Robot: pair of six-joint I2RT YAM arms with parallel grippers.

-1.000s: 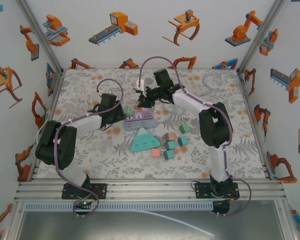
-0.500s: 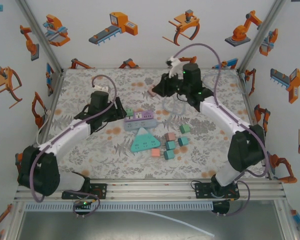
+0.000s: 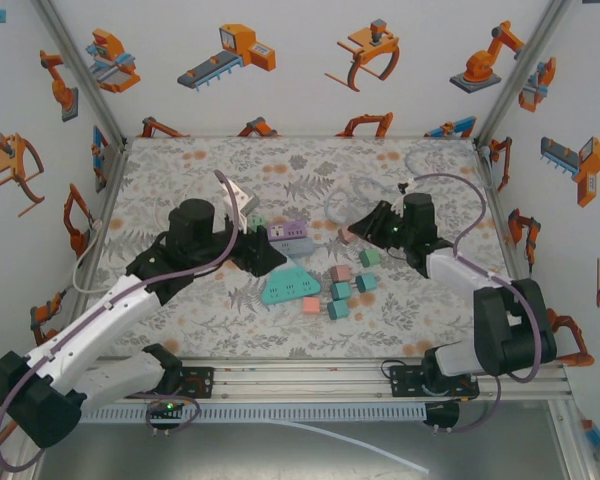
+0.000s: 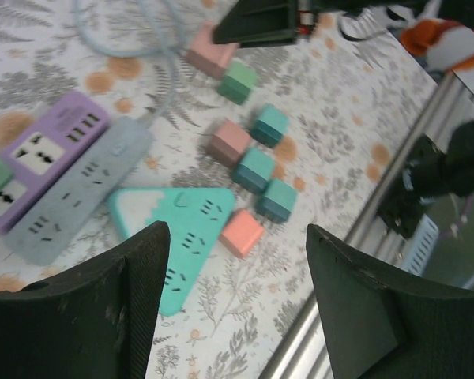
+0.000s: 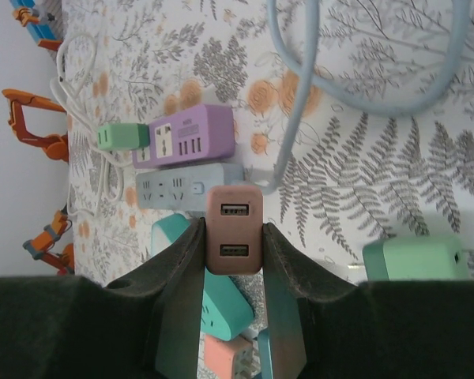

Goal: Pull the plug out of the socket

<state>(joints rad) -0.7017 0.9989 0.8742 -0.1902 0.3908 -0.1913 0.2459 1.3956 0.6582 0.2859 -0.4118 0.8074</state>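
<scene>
Nearest the near edge of the table (image 3: 400, 325), right of centre, sits a loose group of small cube plugs (image 3: 340, 291) in pink, teal and green. Just beside them on the left is a teal triangular power strip (image 3: 288, 285). The left gripper (image 4: 237, 237) hangs left of that, its jaws standing apart with nothing between them.

Beyond the triangle, near the table's middle, a grey power strip (image 3: 292, 244) and a purple power strip (image 3: 290, 230) lie side by side, their long axes running left to right. A green plug (image 3: 258, 226) sits at the purple one's left end.

To their right, clear of both strips, the right gripper (image 5: 232, 229) is clamped on the pink plug (image 5: 234, 237). The plug's long axis lies along the fingers, and its face with two USB ports is turned to the wrist camera; its pins are hidden.

Farther off, a pale blue cable (image 5: 306, 83) loops from the grey strip's right end toward the far edge.
</scene>
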